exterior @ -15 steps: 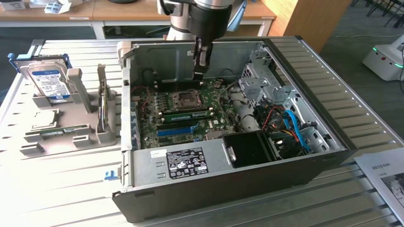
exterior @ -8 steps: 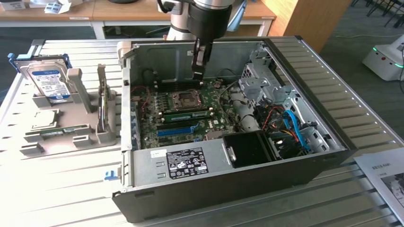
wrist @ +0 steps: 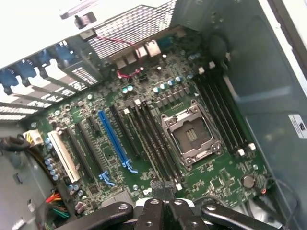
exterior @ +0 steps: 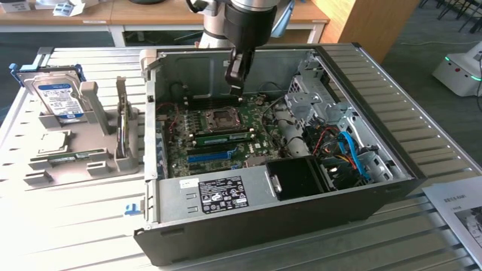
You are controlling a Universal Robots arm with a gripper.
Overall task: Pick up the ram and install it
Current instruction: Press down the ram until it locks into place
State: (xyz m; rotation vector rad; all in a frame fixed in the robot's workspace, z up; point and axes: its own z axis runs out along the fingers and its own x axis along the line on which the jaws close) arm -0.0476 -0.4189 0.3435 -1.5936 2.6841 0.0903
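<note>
1. My gripper (exterior: 236,79) hangs inside the open computer case (exterior: 391,169), above the far part of the motherboard (exterior: 177,149). The arm comes straight down from above so that it clears the case walls.
2. The fingers are pinched together with no gap, and in the wrist view the gripper (wrist: 162,188) has nothing between the tips. I am carrying nothing.
3. The ram (exterior: 226,136) is what I take the green stick to be. It lies along the slot bank just on the near side of the CPU socket (exterior: 223,117). It runs level with the slots, which suggests it has been seated rather than dropped loose, but I can't confirm that the clips have latched.
4. In the wrist view my closed tips are over the end of the dark memory slots (wrist: 148,139) beside the CPU socket (wrist: 191,135). I judge that closed fingers suit pushing on a stick's edge better than grabbing one.
5. Outside the case, on the left, a grey fixture (exterior: 90,101) props the blue-labelled hard drive (exterior: 58,97) upright for easy picking. Another green strip (exterior: 75,157) lies low in the fixture; I can't tell what it is.
6. The blue slot strip (exterior: 207,156) sits nearer on the board, apart from the ram.
</note>
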